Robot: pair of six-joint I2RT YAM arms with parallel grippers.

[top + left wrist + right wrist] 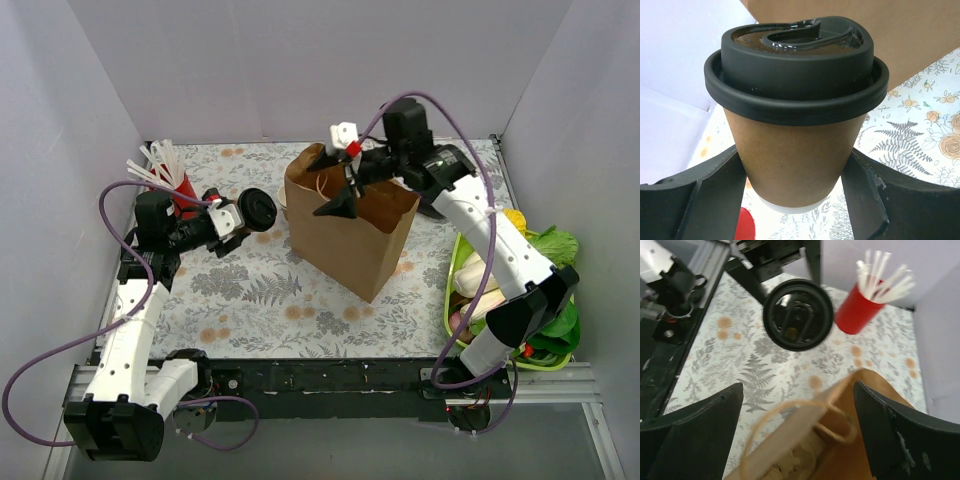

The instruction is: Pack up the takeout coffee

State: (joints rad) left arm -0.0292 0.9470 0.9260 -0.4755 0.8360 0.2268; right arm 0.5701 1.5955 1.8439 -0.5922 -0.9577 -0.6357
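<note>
Two arms at work on a fern-print surface (250, 290). Far left: red cup (185, 192) w/ white sticks (158, 160), just behind the L claw (241, 215), not touching it. L claw is clenched on the coffee cup (795, 150), one finger (715, 200) on each side of the cup wall, gripping low on the body. Cup is brown-sided w/ a pale base rim, and the black lid (796, 75) is seated on top. From above, the cup lies tipped on its side in the claw, lid aimed right toward the brown paper bag (350, 240), near it but not touching.

Bag stands upright on the surface, mouth open, to the right of the L claw and directly under the R claw (330, 183). R claw is released: fingers spread wide, nothing between them. It hangs over the bag's left rim. In the R wrist view, the bag's loop handle (790, 430) sits below the claw, blurred.

Far right, beside the R arm's elbow: a green basket (452, 300) at the surface edge holding mixed items, too jumbled to name.
</note>
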